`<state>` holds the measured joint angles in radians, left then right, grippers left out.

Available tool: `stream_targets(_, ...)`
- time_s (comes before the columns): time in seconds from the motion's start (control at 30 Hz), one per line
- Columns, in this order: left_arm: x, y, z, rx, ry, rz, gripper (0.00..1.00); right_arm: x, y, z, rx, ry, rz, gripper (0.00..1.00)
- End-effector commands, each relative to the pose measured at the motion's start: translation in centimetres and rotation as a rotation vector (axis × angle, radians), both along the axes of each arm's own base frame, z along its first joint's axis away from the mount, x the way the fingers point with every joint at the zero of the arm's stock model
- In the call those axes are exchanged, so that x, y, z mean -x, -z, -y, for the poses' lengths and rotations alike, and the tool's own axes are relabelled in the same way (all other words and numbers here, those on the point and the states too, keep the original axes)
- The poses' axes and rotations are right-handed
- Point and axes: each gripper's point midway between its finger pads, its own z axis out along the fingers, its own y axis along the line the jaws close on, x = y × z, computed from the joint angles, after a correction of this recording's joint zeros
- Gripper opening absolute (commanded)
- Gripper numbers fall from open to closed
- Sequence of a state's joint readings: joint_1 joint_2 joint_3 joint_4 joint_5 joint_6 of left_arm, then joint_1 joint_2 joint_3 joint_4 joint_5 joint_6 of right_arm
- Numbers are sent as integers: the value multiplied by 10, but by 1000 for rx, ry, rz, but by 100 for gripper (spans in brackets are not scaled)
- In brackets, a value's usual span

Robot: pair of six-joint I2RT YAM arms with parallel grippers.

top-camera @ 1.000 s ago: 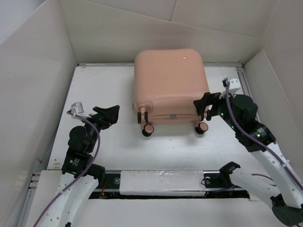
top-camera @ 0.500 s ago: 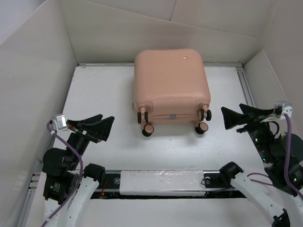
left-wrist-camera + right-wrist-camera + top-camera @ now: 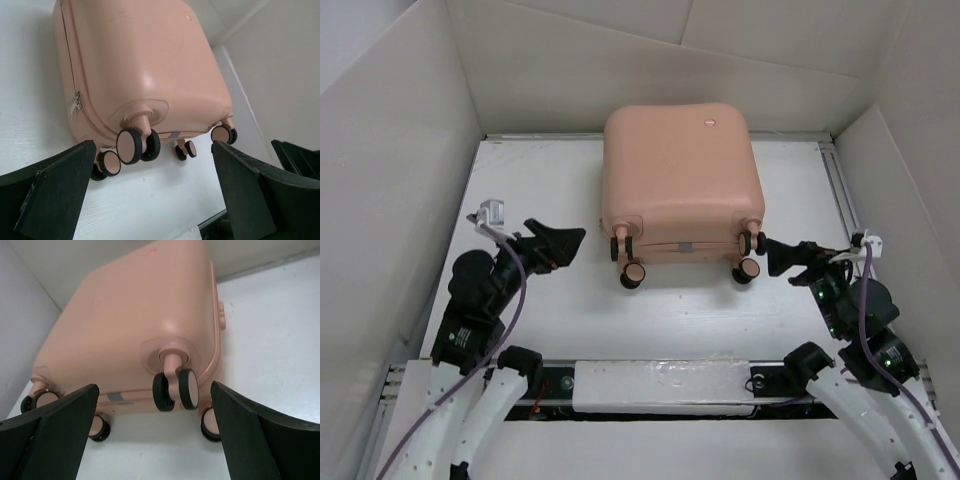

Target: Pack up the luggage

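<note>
Since the luggage [image 3: 678, 180] looks rigid, slick and free-rolling, I'd brace its sides with my left gripper [image 3: 570, 247] and right gripper [image 3: 776, 262], both wide open and empty.

Peach-pink luggage [image 3: 675, 170], blk-rimmed pink wheels [image 3: 130, 146], red emblem dot [image 3: 709, 123], white table [image 3: 540, 190], white walls [image 3: 620, 60]

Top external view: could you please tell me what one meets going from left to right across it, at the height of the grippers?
left gripper → luggage → right gripper
</note>
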<state>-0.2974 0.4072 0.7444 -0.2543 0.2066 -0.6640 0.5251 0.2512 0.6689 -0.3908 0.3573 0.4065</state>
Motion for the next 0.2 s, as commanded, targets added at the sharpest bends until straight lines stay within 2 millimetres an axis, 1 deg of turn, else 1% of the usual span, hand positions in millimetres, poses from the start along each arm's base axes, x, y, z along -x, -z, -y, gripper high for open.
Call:
stream_targets(0.0, -16, -41, 2, -16, -12, 33, 100, 10, -40, 2, -119, -4, 35, 100)
stream_targets(0.03, -19, -47, 0, -25, -27, 7, 100, 9, -47, 2, -109, -3, 17, 100)
stream_targets(0.07, -13, -70, -2, -41, -26, 21, 100, 13, -57, 2, -97, -13, 20, 100)
stream_targets(0.1, -15, -75, -2, -61, -25, 19, 100, 22, -87, 10, -108, -5, 66, 100)
stream_targets(0.13, -21, -76, 0, -56, -25, -20, 100, 21, -90, 12, -80, 9, 44, 100)
stream_targets(0.17, -19, -98, -2, -47, -35, 8, 100, 22, -98, 17, -35, 24, 61, 100)
